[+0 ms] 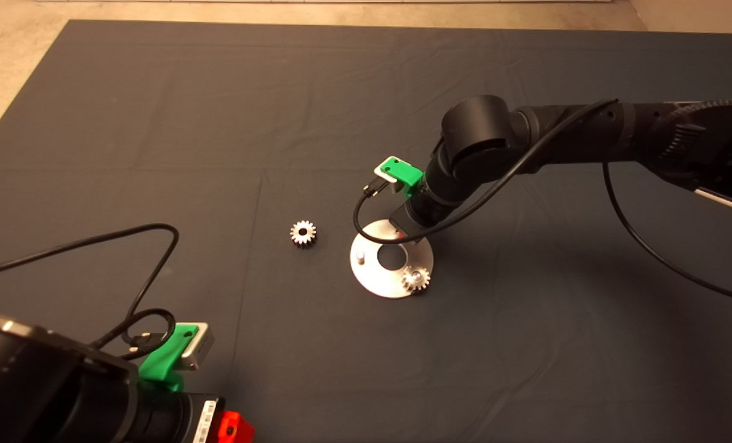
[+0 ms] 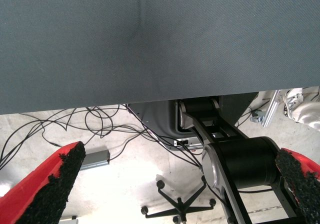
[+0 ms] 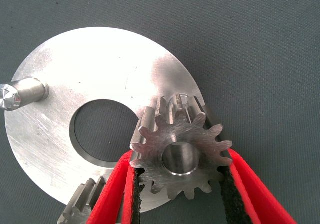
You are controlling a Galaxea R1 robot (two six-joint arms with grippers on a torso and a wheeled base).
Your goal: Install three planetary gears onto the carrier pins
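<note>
The right gripper (image 3: 177, 184) reaches in over the far edge of the carrier disc (image 1: 378, 280), and its fingers (image 3: 112, 194) are clamped on the toothed rim of one planetary gear (image 3: 177, 156), one finger on each side. Gripping by the teeth leaves the centre bore open and facing upward in the right wrist view, which is what a pin must pass through; the gear is held flat and level with the disc, so it can slide straight down. No pin shows through the bore, so whether it has started onto its pin cannot be told; it looks, as a judgement, to be at the point of being lowered. A second gear (image 1: 416, 279) already sits on the disc's near edge, on its pin. One bare carrier pin (image 3: 22, 93) stands upright at the disc's left rim, waiting for the third gear (image 1: 303, 233), which lies flat on the dark mat (image 1: 156, 123) of the bench, near the disc but apart from it, on its left. The left gripper (image 2: 165, 184) is parked at the lower left corner, its fingers wide apart and holding nothing, kept well clear of the work.
</note>
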